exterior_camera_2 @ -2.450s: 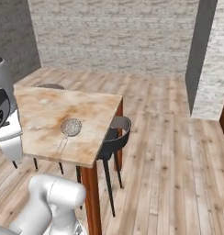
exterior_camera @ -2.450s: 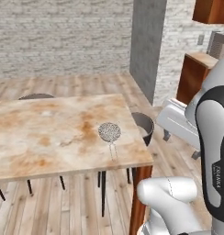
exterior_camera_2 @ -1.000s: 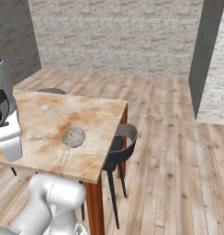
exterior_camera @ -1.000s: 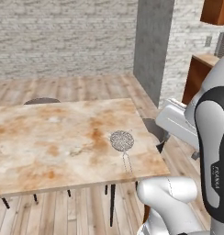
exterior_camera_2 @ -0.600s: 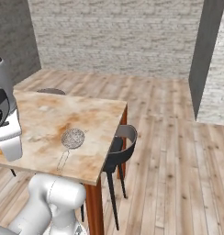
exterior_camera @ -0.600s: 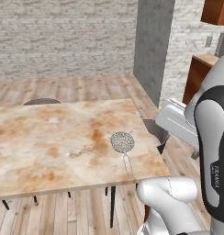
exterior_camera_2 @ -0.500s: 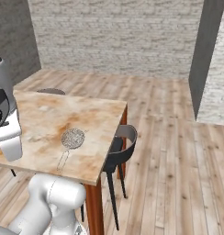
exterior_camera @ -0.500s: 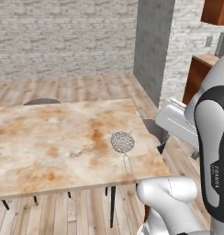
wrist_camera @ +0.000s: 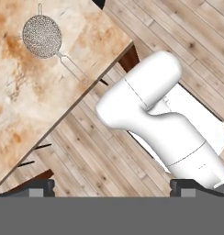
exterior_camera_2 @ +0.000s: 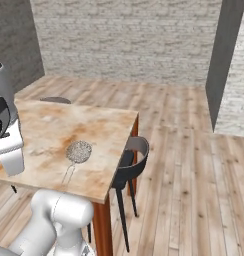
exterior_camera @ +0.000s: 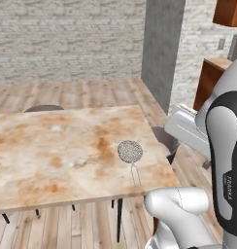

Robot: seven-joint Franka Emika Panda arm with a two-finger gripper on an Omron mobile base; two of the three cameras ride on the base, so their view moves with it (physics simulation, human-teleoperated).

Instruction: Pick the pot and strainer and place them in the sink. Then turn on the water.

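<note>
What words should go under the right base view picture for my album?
A wire strainer lies on the marble-look table, a dark chair tucked at its side.

One text can be read: the word "FRANKA", in small light capitals running lengthwise along the dark grey band of the white robot arm [exterior_camera: 226, 180], at the right edge of the left base view. Smaller lettering beside it is too fine to make out. The marbled brown desk [exterior_camera: 52, 155], the brick walls and the plank floor carry no lettering, numbers or signs.
</note>
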